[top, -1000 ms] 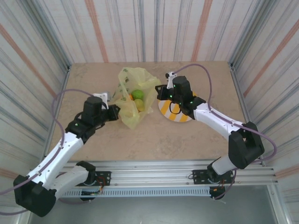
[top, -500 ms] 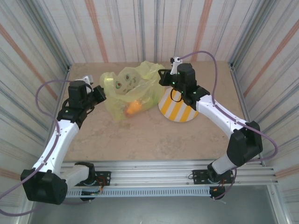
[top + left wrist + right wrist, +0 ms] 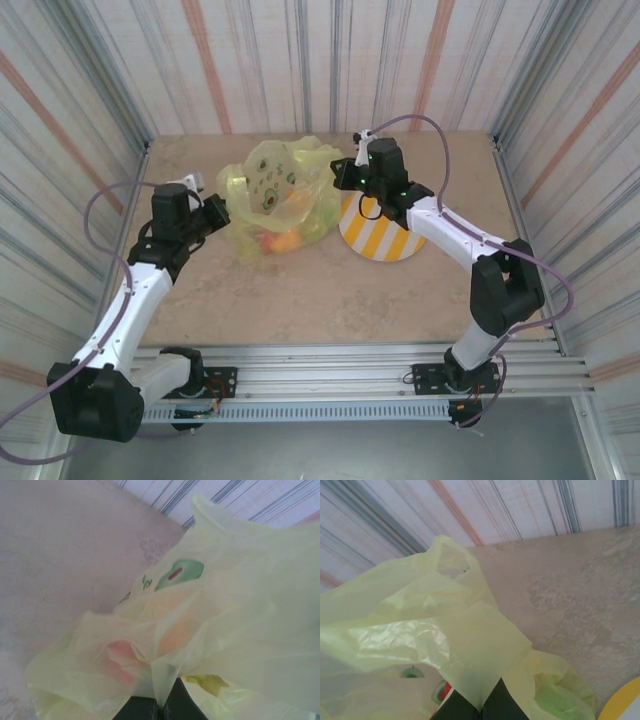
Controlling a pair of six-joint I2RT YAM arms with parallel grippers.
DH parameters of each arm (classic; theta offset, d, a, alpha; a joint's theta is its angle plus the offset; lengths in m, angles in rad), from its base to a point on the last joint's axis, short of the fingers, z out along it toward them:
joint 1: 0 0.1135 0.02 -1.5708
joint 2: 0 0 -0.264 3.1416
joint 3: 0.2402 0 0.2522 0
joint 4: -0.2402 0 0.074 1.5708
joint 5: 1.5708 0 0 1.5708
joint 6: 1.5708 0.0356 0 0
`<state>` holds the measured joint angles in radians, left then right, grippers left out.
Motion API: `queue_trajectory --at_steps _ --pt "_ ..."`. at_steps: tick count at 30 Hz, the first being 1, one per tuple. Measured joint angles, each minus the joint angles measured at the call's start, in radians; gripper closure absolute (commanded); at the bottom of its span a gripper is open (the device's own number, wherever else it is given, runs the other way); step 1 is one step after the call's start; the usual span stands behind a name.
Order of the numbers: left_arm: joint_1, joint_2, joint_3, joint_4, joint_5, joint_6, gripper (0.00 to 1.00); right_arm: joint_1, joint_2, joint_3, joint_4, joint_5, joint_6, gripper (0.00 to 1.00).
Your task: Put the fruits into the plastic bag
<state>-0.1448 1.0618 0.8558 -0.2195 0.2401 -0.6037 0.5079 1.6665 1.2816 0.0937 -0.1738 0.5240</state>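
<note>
While my left tool [image 3: 216, 211] is pressed shut on a fold of the plastic bag [image 3: 280, 190], it holds the bag's edge at 9 o'clock, seen from above. From the left wrist camera, its dark tips meet at 6 o'clock, with thin yellow-green film pinched between them. My right tool [image 3: 338, 180] is likewise closed on the bag, gripping its edge at 3 o'clock. From the right wrist camera, the film runs down into the closed tips of that tool [image 3: 480, 707] at 6 o'clock.

The bag is stretched between both tools, toward 11 o'clock from the centre of the table [image 3: 330, 300], with its bottom resting on the table. The fruits [image 3: 281, 241] lie inside it. They show through the plastic as orange and red shapes at the bag's 6 o'clock, and the right wrist camera catches a green one [image 3: 552, 700]. A yellow-and-white striped plate [image 3: 390, 245] sits just beside the bag at its 4 o'clock, partly under my right arm.
</note>
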Motion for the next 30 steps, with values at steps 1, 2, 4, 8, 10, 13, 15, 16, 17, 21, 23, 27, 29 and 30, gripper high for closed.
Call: queue_trajectory --at_steps 1,2,4,8,10,13,15,16,17,21,23,27,29,30 --pt "0.000 0.000 -0.011 -0.002 0.004 0.003 0.96 0.000 0.004 0.000 -0.006 -0.005 0.000 0.98" --pt "0.002 0.000 -0.023 -0.006 0.008 0.006 0.95 -0.001 0.006 -0.001 -0.013 -0.008 0.000 0.98" --pt "0.005 0.000 -0.037 -0.015 0.017 0.012 0.92 -0.004 0.006 -0.003 -0.017 -0.014 0.001 0.98" --pt "0.015 -0.014 -0.048 -0.026 0.029 0.030 0.78 -0.016 -0.004 -0.019 -0.020 -0.030 0.002 0.93" --pt "0.021 -0.038 -0.048 -0.035 0.029 0.037 0.67 -0.020 -0.023 -0.036 -0.028 -0.040 0.007 0.88" --pt "0.029 -0.084 -0.051 -0.046 0.020 0.046 0.53 -0.025 -0.065 -0.059 -0.037 -0.061 0.014 0.75" --pt "0.037 -0.109 -0.052 -0.050 0.009 0.054 0.47 -0.025 -0.102 -0.078 -0.036 -0.076 0.017 0.63" --pt "0.043 -0.122 -0.053 -0.054 -0.002 0.057 0.45 -0.025 -0.127 -0.090 -0.036 -0.085 0.014 0.56" --pt "0.049 -0.133 -0.054 -0.059 -0.011 0.058 0.44 -0.025 -0.146 -0.101 -0.037 -0.089 0.013 0.51" --pt "0.096 -0.184 -0.084 -0.073 -0.050 0.056 0.39 -0.026 -0.236 -0.139 -0.043 -0.091 -0.008 0.32" --pt "0.123 -0.216 -0.106 -0.077 -0.065 0.052 0.34 -0.027 -0.280 -0.158 -0.046 -0.085 -0.018 0.25" --pt "0.147 -0.298 -0.154 -0.078 -0.111 0.030 0.25 -0.043 -0.365 -0.190 -0.074 -0.044 -0.054 0.16" --pt "0.148 -0.343 -0.180 -0.070 -0.137 0.016 0.19 -0.060 -0.396 -0.202 -0.089 -0.011 -0.072 0.13" --pt "0.148 -0.367 -0.197 -0.065 -0.155 0.007 0.18 -0.072 -0.412 -0.212 -0.096 0.009 -0.084 0.12"
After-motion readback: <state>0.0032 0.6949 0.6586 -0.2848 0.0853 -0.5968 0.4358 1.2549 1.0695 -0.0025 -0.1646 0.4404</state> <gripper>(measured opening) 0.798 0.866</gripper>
